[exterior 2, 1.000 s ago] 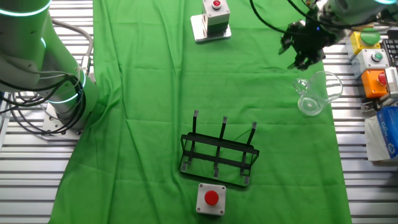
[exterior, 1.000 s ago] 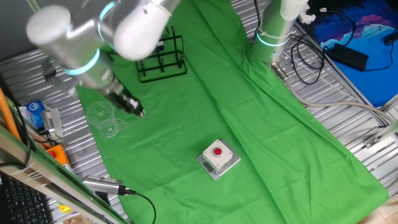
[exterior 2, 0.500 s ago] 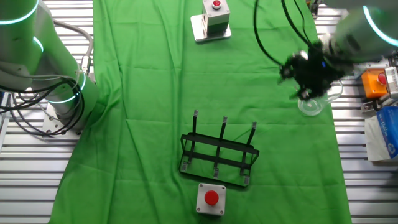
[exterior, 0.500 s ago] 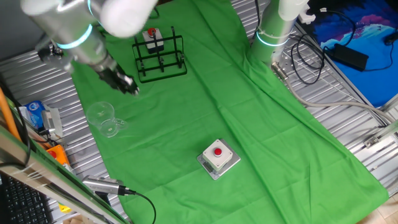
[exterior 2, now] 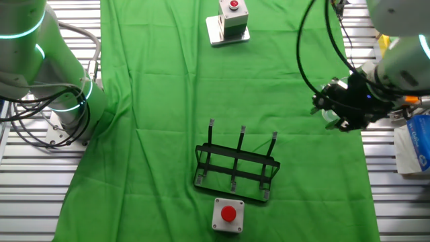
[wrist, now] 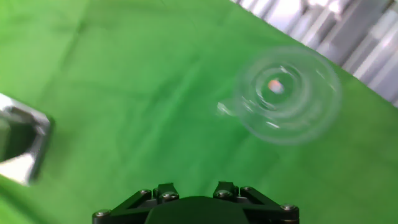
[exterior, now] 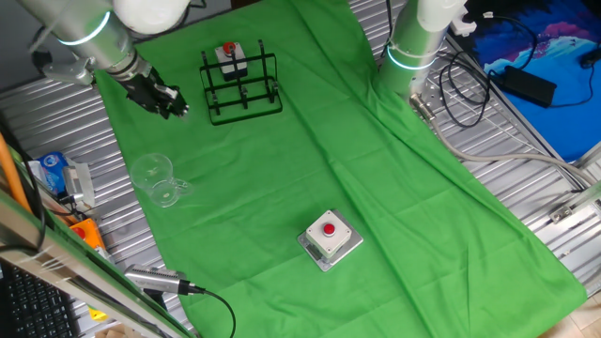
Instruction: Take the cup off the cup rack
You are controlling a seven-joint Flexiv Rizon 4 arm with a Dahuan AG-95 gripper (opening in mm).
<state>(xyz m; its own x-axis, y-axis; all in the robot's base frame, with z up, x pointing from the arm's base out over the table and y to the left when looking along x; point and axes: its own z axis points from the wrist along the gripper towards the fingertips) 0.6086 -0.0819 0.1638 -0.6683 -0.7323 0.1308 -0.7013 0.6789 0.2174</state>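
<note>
A: One cup point(exterior: 158, 178) is sitting on the green cloth point(exterior: 357, 178) covering the worktop, well apart from the cup rack point(exterior: 242, 83). The clear glass is standing near the cloth's edge, beside the metal slats.

B: Where is it lying relative to the jaws?

A: The gripper point(exterior: 169, 101) is hanging above the cloth between rack and cup, not touching either. In the hand view the cup point(wrist: 289, 93) is showing ahead and to the right.

B: Which way is it pointing?

A: It is standing with its long axis vertical, seen end-on as rings in the hand view, a small nub sticking out left.

B: And the jaws?

A: They are partly apart; nothing is showing between them.
</note>
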